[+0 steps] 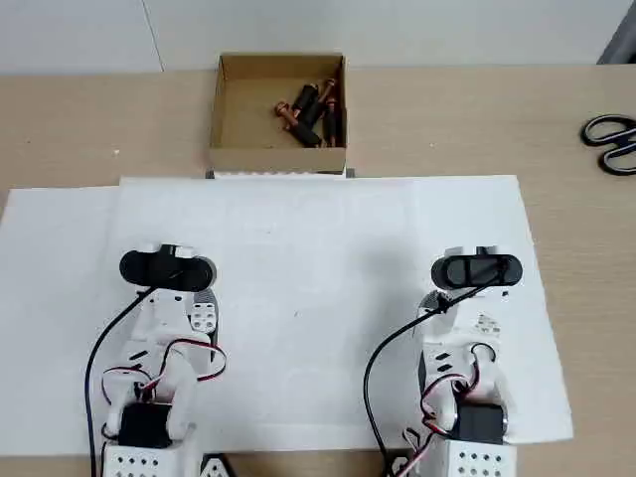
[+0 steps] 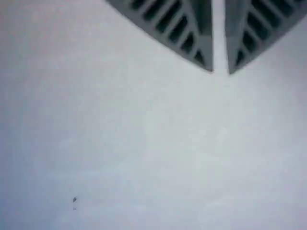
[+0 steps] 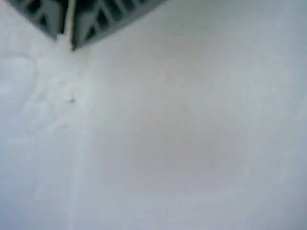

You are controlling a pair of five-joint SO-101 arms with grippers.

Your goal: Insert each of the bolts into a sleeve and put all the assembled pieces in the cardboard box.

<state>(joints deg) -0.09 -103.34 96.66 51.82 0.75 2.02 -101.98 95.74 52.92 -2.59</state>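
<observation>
Since the assembled pieces (image 1: 313,111) are gathered in the cardboard box (image 1: 227,149), far centre of the counter (image 1: 99,119), the task is judged finished. Left gripper (image 2: 220,71) and right gripper (image 3: 64,42) are found closed on nothing over the near white sheet (image 1: 318,258).

The right gripper (image 3: 64,42) hangs close over the white sheet (image 3: 192,143), pointing down at it, and its two grey ribbed fingers (image 3: 103,19) are drawn together so that just a thin sliver of the paper shows between them, with nothing held there. Just beyond the fingertips a tiny dark speck (image 3: 72,99) sits on the sheet, and around it the paper carries a few faint wrinkles (image 3: 31,84), soft and hard to trace. Away from the speck, the sheet lies flat, pale and bare.
</observation>
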